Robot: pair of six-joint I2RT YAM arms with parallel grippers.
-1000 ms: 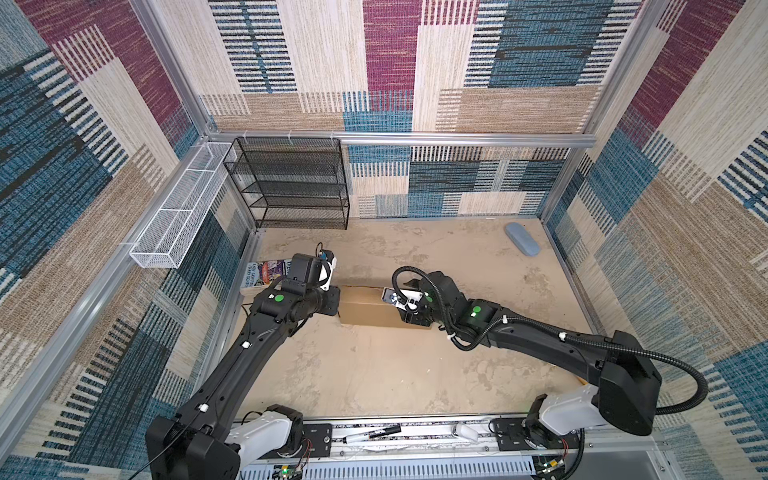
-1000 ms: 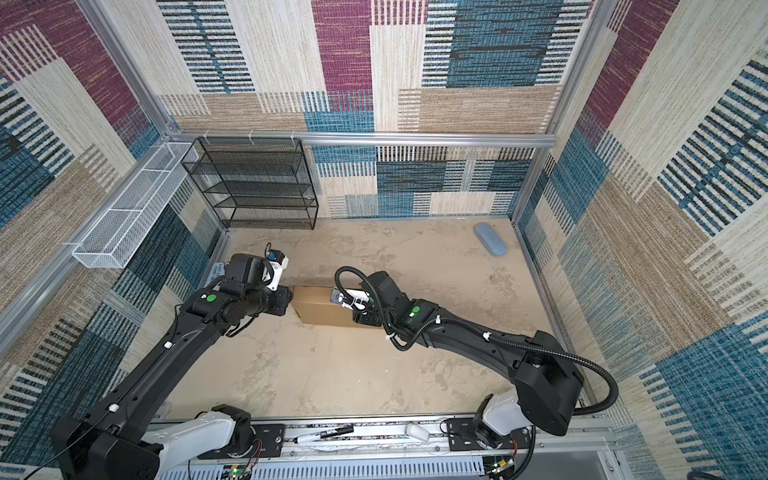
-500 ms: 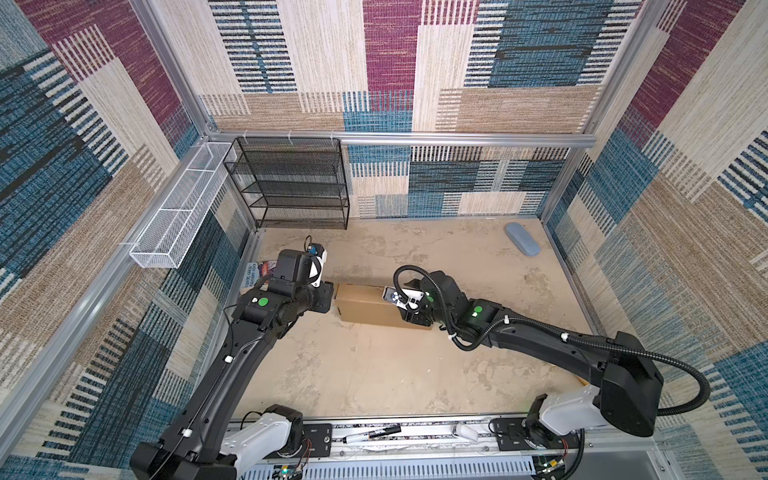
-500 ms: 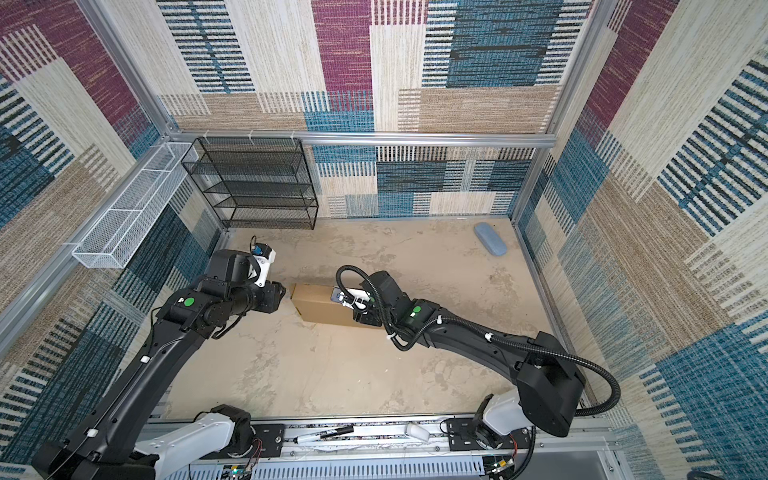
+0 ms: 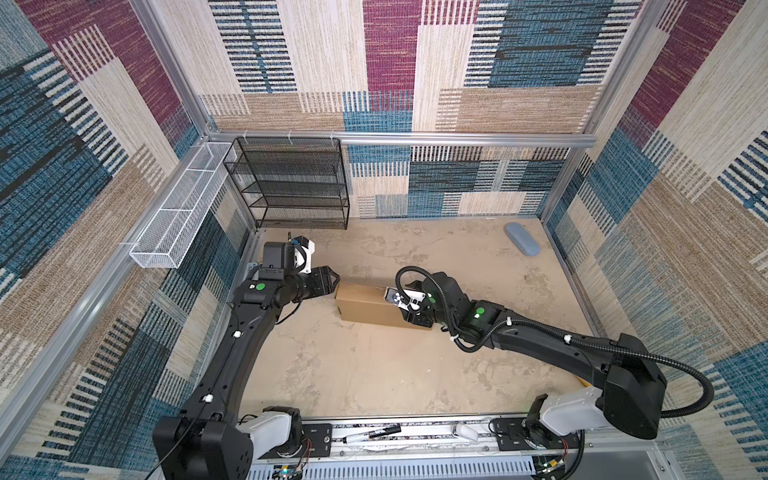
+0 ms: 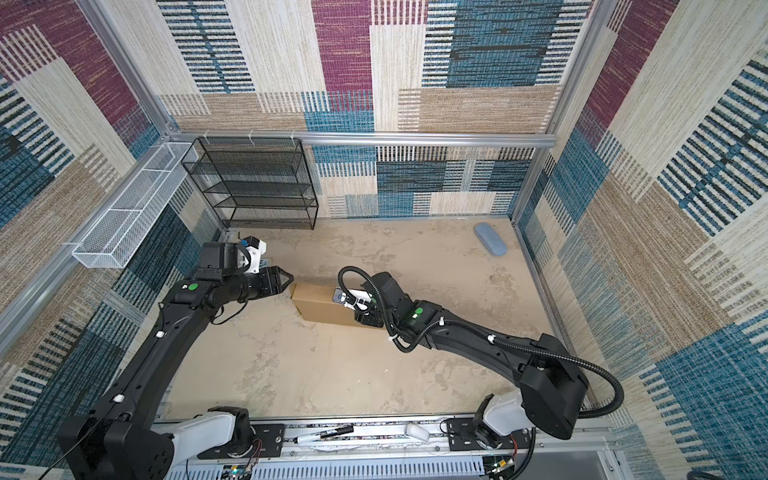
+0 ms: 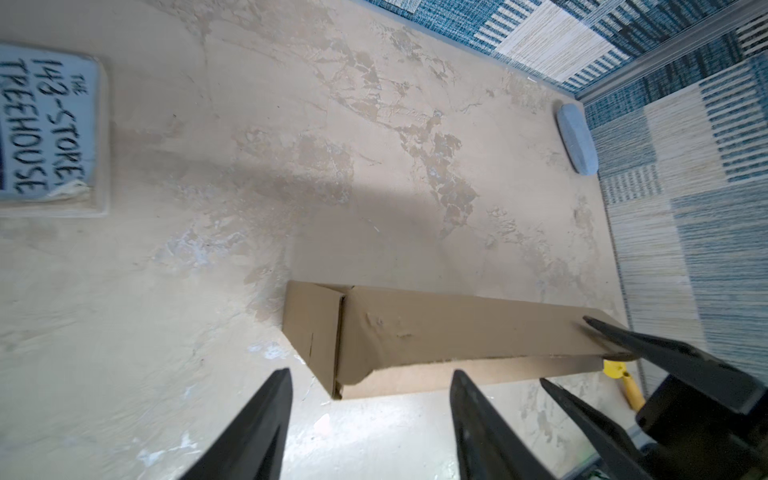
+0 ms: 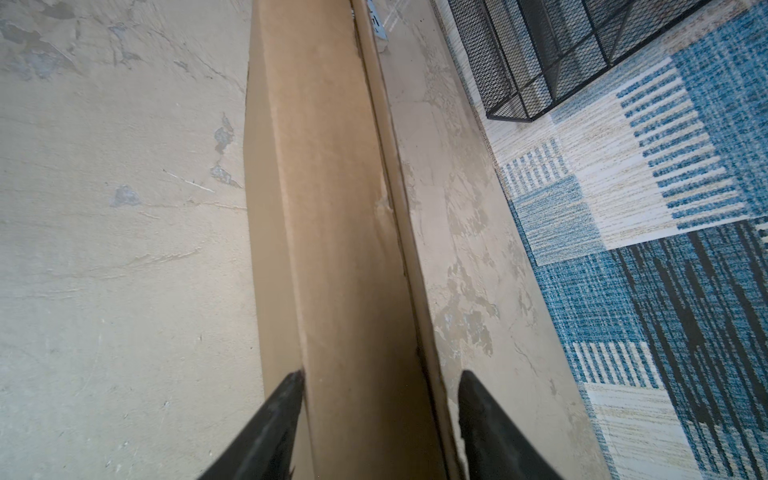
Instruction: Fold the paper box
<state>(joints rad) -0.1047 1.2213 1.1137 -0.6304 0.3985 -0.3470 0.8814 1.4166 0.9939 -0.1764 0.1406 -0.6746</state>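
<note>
The long, narrow brown corrugated cardboard box (image 5: 365,305) (image 6: 320,308) lies closed on the mottled beige surface (image 5: 374,374), a little left of the middle in both top views, with one arm at each end; the left claw (image 5: 333,280) (image 7: 371,371) hangs just beside the box's left end with its black fingers (image 7: 266,415) spread wide and nothing between them, and in the left wrist view that end shows a tucked flap with a thin gap along its edge; the right claw (image 8: 382,374) straddles the other end, one fingertip (image 8: 293,382) touching the box's side and the other just beside it with a sliver of surface showing between, so its jaws stand apart around the cardboard rather than clamped on it; a pale-covered book with hand-lettered black title (image 7: 50,124) lies flat near the left arm, well apart from the box; a grey-blue oval case (image 5: 523,244) (image 7: 577,141) rests by the far right wall; a black wire-mesh shelf rack (image 5: 291,183) stands in the far left corner, beside a white wire basket (image 5: 178,216) on the left wall.
</note>
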